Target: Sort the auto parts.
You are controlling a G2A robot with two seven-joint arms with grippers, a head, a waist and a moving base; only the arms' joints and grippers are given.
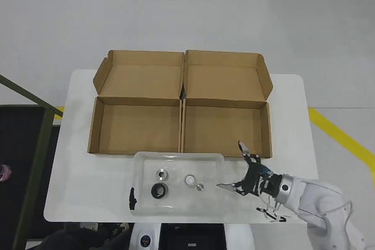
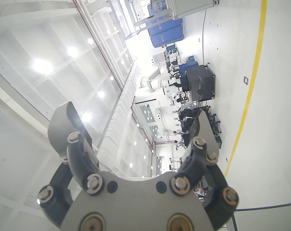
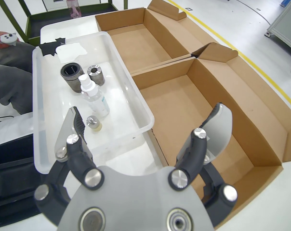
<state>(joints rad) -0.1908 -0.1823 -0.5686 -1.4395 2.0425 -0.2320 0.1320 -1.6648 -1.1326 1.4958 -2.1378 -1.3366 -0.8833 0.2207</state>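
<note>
Inside the clear plastic tray [image 3: 126, 73] at the white surface's [image 1: 75, 187] near edge stand a dark cylindrical bearing [image 3: 70, 76], a grey steel bushing [image 3: 96, 74], a small clear spray bottle [image 3: 95, 94] and a stubby metal plug [image 3: 93, 122]. Just beyond sit a left cardboard box [image 1: 137, 128] and a right cardboard box [image 1: 222, 131], both open. The right gripper [image 1: 229, 164] hovers at the tray's end, jaws spread and empty. The left gripper [image 2: 135, 109] points across the room, tilted slightly upward, jaws likewise spread.

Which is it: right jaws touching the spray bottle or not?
Apart. The top view shows the right gripper, jaws open, at the tub's end, the stubby metal plug between it and the spray bottle.
</note>
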